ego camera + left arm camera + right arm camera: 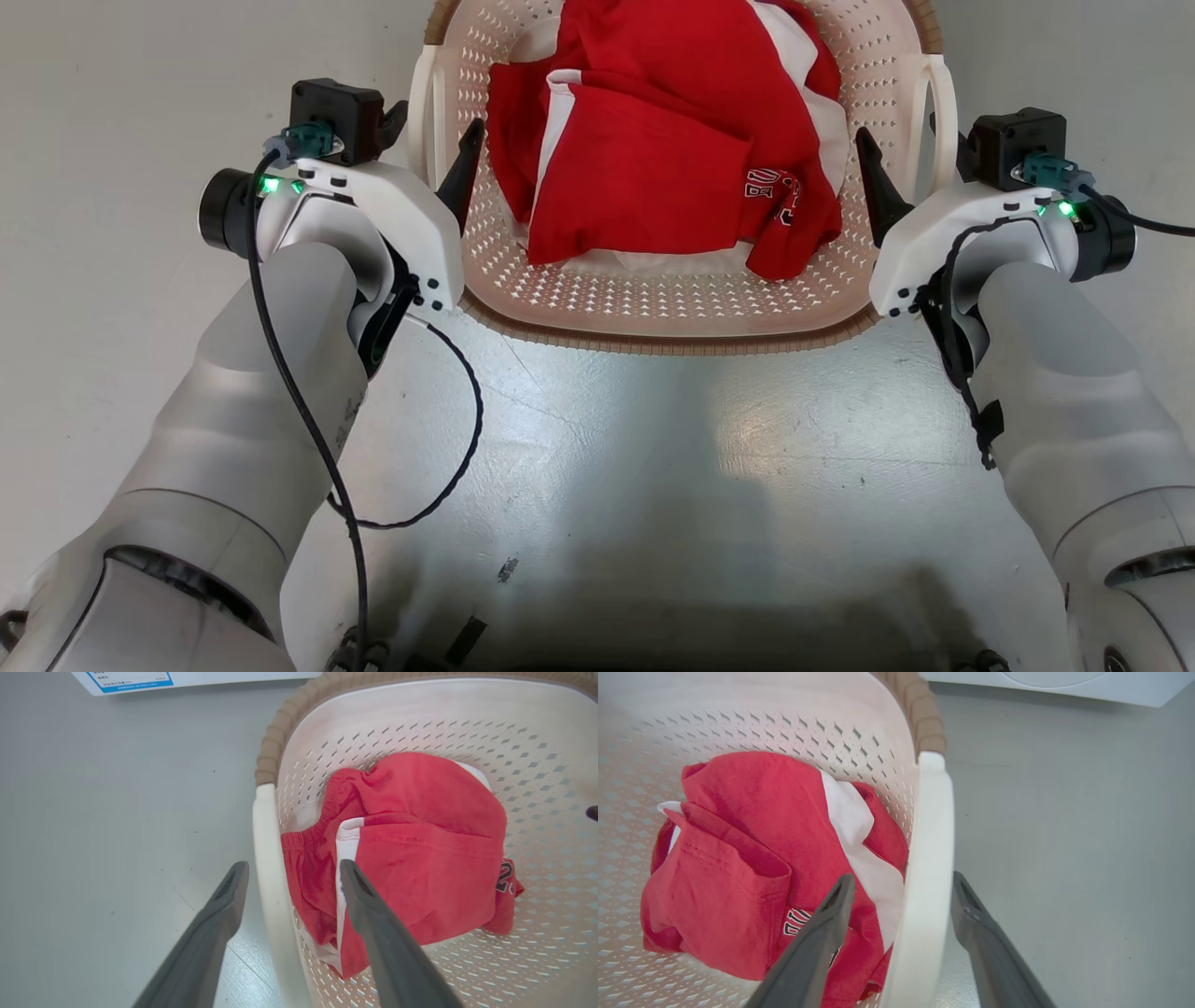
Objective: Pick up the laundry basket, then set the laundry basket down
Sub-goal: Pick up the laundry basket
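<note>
The laundry basket stands on the grey floor at the top centre of the head view, cream and perforated with a brown rim, holding a red and white garment. My left gripper is open and straddles the basket's left white handle, one finger inside the basket and one outside, with gaps on both sides. Over the right handle my right gripper stands open the same way, its outer finger close to the handle.
A white washer front lies beyond the basket on the right side. A white panel with a blue-edged label sits on the far left. A black cable loops from my left wrist over the floor.
</note>
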Tool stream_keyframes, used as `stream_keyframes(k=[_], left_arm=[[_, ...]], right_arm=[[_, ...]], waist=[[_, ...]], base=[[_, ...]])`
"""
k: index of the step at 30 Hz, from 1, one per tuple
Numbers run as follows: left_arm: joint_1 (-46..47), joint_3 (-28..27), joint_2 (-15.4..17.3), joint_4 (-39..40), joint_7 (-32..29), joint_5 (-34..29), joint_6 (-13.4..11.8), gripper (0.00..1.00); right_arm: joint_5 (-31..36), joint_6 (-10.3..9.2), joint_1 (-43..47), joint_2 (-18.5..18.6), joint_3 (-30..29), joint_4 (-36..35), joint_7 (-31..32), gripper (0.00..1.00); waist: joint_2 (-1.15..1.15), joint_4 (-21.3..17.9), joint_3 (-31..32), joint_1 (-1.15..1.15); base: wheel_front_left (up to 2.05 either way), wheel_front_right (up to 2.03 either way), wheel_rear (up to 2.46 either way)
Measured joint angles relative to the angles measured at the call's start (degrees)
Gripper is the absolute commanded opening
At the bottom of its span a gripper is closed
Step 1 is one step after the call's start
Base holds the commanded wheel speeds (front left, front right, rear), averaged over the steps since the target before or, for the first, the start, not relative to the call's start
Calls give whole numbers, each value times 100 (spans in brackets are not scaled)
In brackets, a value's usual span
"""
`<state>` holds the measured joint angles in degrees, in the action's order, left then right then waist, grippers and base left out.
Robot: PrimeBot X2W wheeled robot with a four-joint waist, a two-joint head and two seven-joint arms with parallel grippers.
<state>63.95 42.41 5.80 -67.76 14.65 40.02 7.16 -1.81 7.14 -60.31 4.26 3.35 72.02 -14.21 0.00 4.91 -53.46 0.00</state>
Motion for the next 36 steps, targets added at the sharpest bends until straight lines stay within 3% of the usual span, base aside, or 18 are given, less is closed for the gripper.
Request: stream_keyframes(k=[22, 23, 24, 25, 36], left_arm=[[16, 266, 13, -314, 0, 188, 0, 100], [27, 318, 19, -330, -1, 180, 0, 91], [44, 389, 25, -355, -3, 165, 0, 91], [68, 437, 23, -385, -58, 151, 0, 0], [55, 557, -18, -499, -308, 315, 1, 0]], right_arm=[[-248, 0, -7, 0, 231, 102, 1, 100], [-258, 0, -8, 0, 245, 104, 1, 100], [-283, 0, -10, 0, 260, 107, 1, 27], [-305, 0, -15, 2, 286, 111, 1, 0], [-750, -8, -69, -10, 790, 111, 248, 0]], waist=[[0, -83, 8, 0], [0, -92, 6, 0], [0, -102, 6, 0], [0, -108, 8, 0], [0, -163, 290, 0]], base=[[0, 0, 0], [0, 0, 0], [0, 0, 0], [0, 0, 0], [0, 0, 0]])
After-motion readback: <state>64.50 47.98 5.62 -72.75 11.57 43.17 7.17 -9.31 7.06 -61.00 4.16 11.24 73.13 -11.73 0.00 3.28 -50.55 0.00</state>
